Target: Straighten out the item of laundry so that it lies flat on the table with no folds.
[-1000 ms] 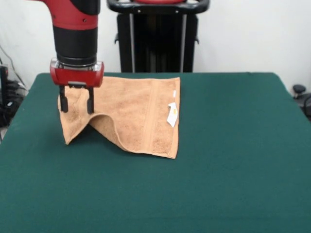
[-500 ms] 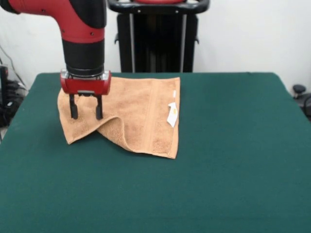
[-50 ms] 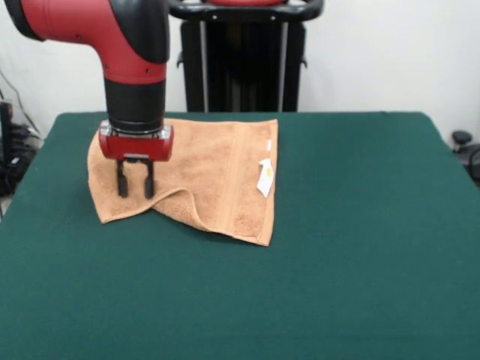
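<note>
Green cloth is covering the big table (image 3: pixel 360 285), and the near half of it is lying bare. Further back, left of the middle, the orange towel (image 3: pixel 217 172) is lying on the table. Its near edge is looking bumpy: a soft fold (image 3: pixel 187 206) is sticking up and running back toward the far left, so that part is not lying flat yet. The right part is looking smooth, with a white tag (image 3: pixel 265 178) hanging at its right edge.

Over the left part of the towel the red and black arm is coming down. Its gripper (image 3: pixel 135 187) is reaching down to the cloth with its two fingers (image 3: pixel 121 184) a little apart; it is hard to tell if they are pinching any cloth.

The job is looking partly done. The fold near the front is still needing a pull to the near left.

Behind the table a black stand (image 3: pixel 244 60) is standing against a white wall.
</note>
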### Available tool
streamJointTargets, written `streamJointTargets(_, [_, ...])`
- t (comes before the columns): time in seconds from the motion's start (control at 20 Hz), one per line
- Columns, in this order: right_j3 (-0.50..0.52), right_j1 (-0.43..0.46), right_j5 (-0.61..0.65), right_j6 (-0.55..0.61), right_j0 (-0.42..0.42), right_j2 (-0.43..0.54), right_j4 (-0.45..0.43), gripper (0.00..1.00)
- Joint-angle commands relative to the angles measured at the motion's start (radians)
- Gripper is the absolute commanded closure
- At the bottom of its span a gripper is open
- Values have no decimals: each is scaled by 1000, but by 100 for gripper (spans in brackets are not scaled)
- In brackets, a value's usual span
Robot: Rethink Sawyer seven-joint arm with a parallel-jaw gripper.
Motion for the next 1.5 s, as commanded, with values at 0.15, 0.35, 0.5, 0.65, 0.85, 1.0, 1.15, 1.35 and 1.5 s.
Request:
streamJointTargets(0.15, [45, 47, -83, 174, 73, -40, -6, 100])
streamJointTargets(0.35, [56, 14, -28, 166, 79, -24, 39, 100])
streamJointTargets(0.5, [55, 2, -1, 166, 89, -16, 62, 100])
streamJointTargets(0.65, [45, -12, 23, 165, 105, -20, 79, 100])
streamJointTargets(0.85, [41, -26, 25, 199, 127, -48, 118, 100])
streamJointTargets(1.0, [41, -22, 12, 193, 119, -54, 127, 100])
streamJointTargets(1.15, [46, -17, 16, 169, 101, -40, 139, 0])
streamJointTargets(1.35, [47, -9, 25, 151, 81, -20, 146, 0])
streamJointTargets(1.5, [44, 17, 20, 144, 73, -24, 147, 0])
